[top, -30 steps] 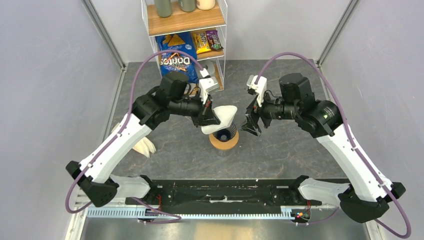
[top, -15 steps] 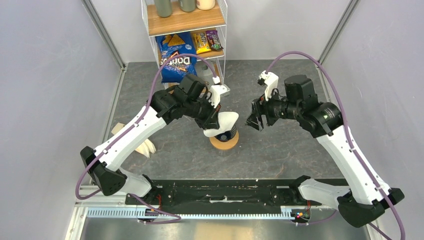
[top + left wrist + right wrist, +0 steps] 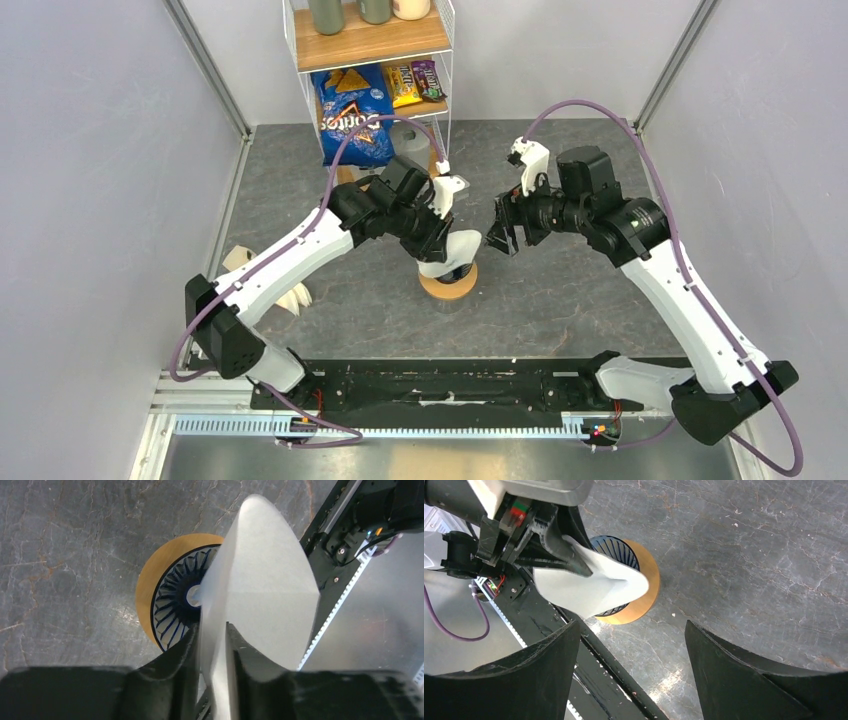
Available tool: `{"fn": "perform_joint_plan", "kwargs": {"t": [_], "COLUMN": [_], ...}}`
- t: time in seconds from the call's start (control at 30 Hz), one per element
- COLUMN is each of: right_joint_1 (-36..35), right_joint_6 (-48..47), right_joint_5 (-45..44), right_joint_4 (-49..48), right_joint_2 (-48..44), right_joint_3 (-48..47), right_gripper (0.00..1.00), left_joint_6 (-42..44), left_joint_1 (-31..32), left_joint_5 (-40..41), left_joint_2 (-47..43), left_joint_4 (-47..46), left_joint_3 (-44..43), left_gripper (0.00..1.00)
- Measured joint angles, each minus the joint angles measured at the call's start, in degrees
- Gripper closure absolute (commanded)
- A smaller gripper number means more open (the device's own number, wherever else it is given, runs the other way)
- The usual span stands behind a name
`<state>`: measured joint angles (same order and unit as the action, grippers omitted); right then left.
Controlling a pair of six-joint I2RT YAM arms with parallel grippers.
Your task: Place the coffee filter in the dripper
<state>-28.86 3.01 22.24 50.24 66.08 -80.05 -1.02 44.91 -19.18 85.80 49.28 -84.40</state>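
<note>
The coffee filter (image 3: pixel 455 244), a white paper cone, hangs tip-down over the dripper (image 3: pixel 456 271), its tip reaching into the bowl. In the left wrist view the coffee filter (image 3: pixel 265 580) covers the right half of the dark blue ribbed dripper (image 3: pixel 172 605). My left gripper (image 3: pixel 212 630) is starting to open on the filter's folded edge, a finger on each side. The right wrist view shows the coffee filter (image 3: pixel 594 587) leaning over the dripper (image 3: pixel 616 545). My right gripper (image 3: pixel 500 240) hovers open just right of the dripper, holding nothing.
The dripper stands on a flat wooden ring (image 3: pixel 447 288). A bundle of cream filters (image 3: pixel 287 295) lies at the left. A wire shelf with a Doritos bag (image 3: pixel 352 115) and candy stands at the back. A black rail (image 3: pixel 450 385) runs along the near edge.
My left arm has lowered the filter from above the dripper down onto it. The right gripper has drawn slightly back and down, still open.
</note>
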Motion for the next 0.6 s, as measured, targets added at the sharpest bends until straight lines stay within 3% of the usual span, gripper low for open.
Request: {"fn": "perform_joint_plan", "kwargs": {"t": [0.2,0.3,0.37,0.6], "right_joint_1": [0.0,0.0,0.0,-1.6], "right_joint_6": [-4.2,-7.0,-8.9,-14.8], "right_joint_5": [1.0,2.3,3.4,5.2], "right_joint_4": [2.9,4.1,4.9,7.0], "right_joint_2": [2.4,3.8,4.4,9.6], "right_joint_3": [-2.7,-5.0,-6.3,-13.3], "right_gripper": [0.14,0.19,0.25,0.57], "left_joint_6": [-0.5,-0.7,-1.5,-9.3], "left_joint_1": [-0.3,-2.3,-6.1,-23.7], "left_joint_5": [-0.4,-2.1,-5.6,-14.8], "left_joint_2": [0.7,0.3,-1.0,-12.2], "left_joint_4": [1.1,2.2,2.0,-4.1], "left_joint_3": [-0.3,-1.0,-1.3,-1.3], "left_gripper": [0.38,0.21,0.14,0.11]}}
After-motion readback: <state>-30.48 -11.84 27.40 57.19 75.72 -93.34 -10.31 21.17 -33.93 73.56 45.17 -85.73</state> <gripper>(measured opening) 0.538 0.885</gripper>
